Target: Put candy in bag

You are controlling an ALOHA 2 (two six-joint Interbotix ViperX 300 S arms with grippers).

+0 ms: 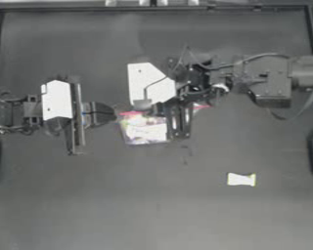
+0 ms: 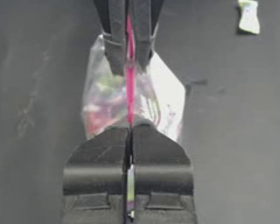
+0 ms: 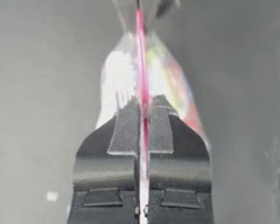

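Both sets of jaws are pinched tight on the pink strip along the bag's mouth: my left gripper (image 2: 131, 131) has one end of it and my right gripper (image 3: 143, 105) holds it partway along, with only the strip between the pads in each wrist view. So the bag (image 1: 145, 128) hangs between them at mid-table, its mouth held as a closed line and the coloured sweets sagging in the clear film below. That film is thin, crinkly and slippery, I'd say, and the load inside will swing it; the stiffer strip is the only sound place to hold, and I judge the mouth must be parted before anything goes in. The candy (image 1: 241, 179) lies alone on the table (image 1: 87, 205), well apart from the bag, nearer my right arm's side. It looks very light and flat, with a slick wrapper, so I would take it across its short width with narrow jaws, pressing down gently lest it skid away.
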